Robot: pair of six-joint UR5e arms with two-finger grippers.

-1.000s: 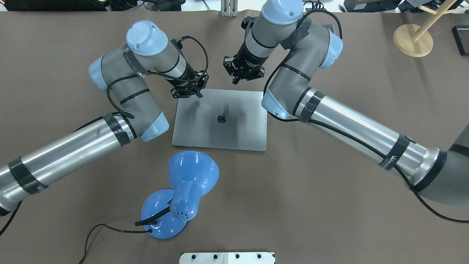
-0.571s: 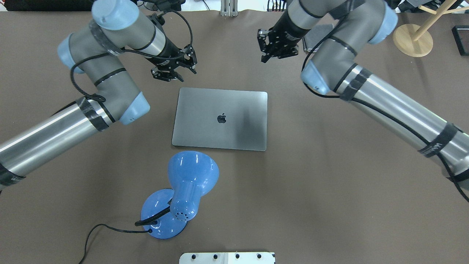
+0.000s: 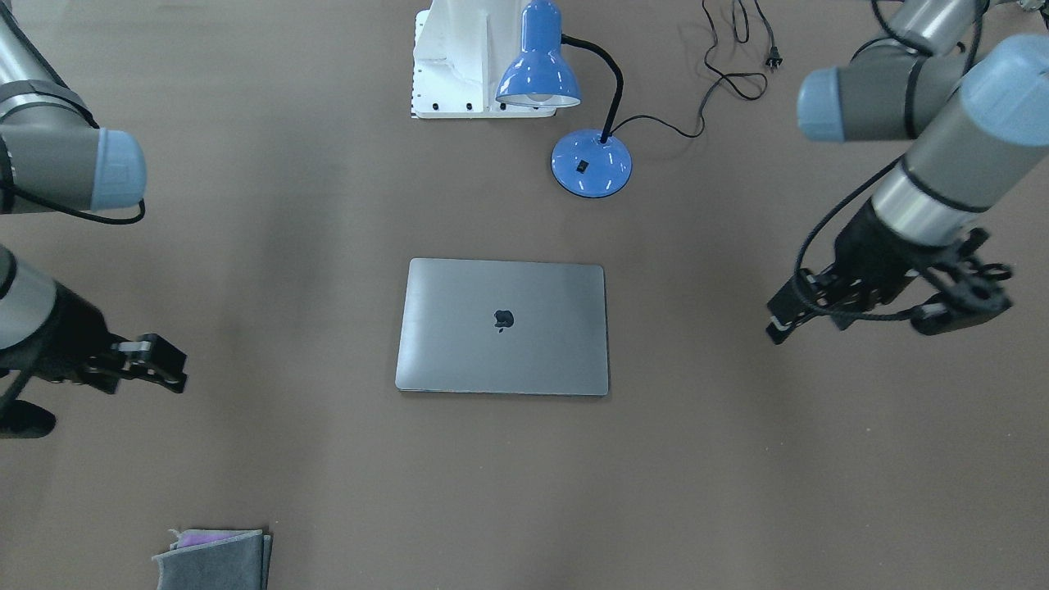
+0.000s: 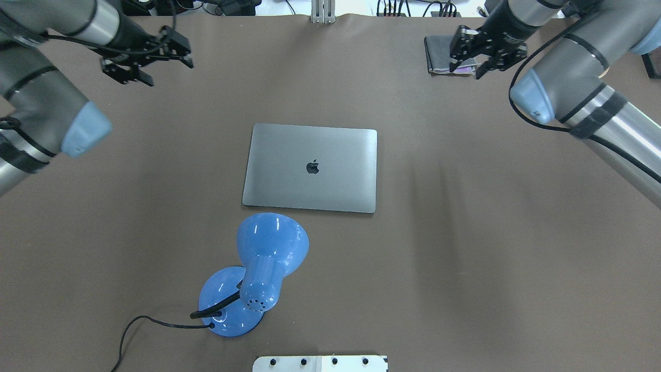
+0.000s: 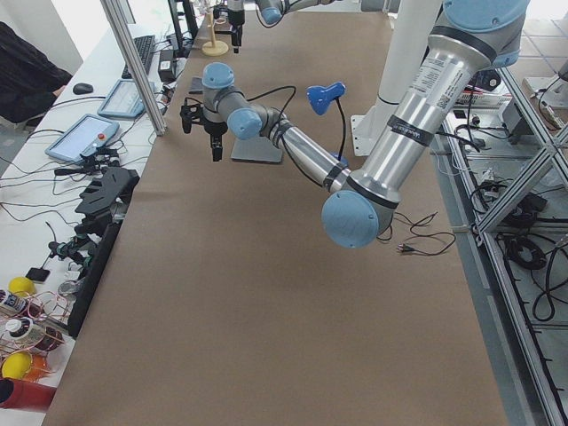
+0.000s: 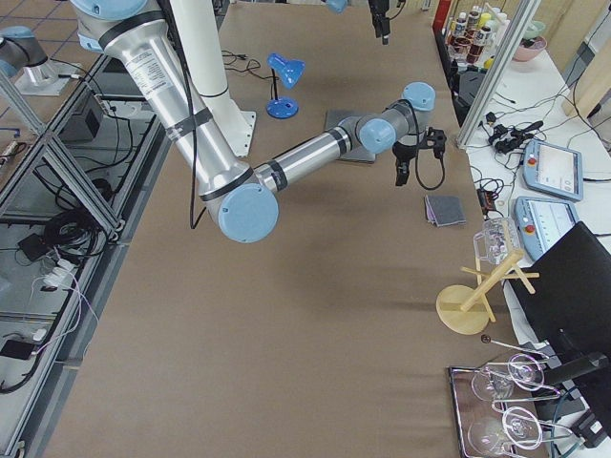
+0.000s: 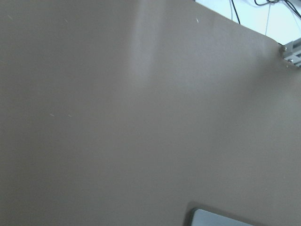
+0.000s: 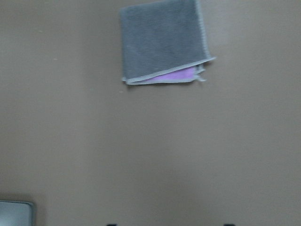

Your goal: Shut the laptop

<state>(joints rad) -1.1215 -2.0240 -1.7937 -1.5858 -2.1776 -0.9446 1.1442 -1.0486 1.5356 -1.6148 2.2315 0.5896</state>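
Table (image 4: pixel 465 268): laptop (image 4: pixel 310 168) flat at centre, lid down; task looks done. Blue lamp (image 4: pixel 258 274) just beside it: low arm sweep could topple lamp onto lid. Left gripper (image 4: pixel 162 67), right gripper (image 4: pixel 467 66) spread, empty, well apart from laptop; needless descent risks scratching lid.

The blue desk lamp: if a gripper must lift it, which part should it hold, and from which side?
Probably the thin black neck, on its upright stretch above the base, approached from the side away from the shade. It looks slim enough to pinch; the base is wide and flat, the shade a glossy flared cone.
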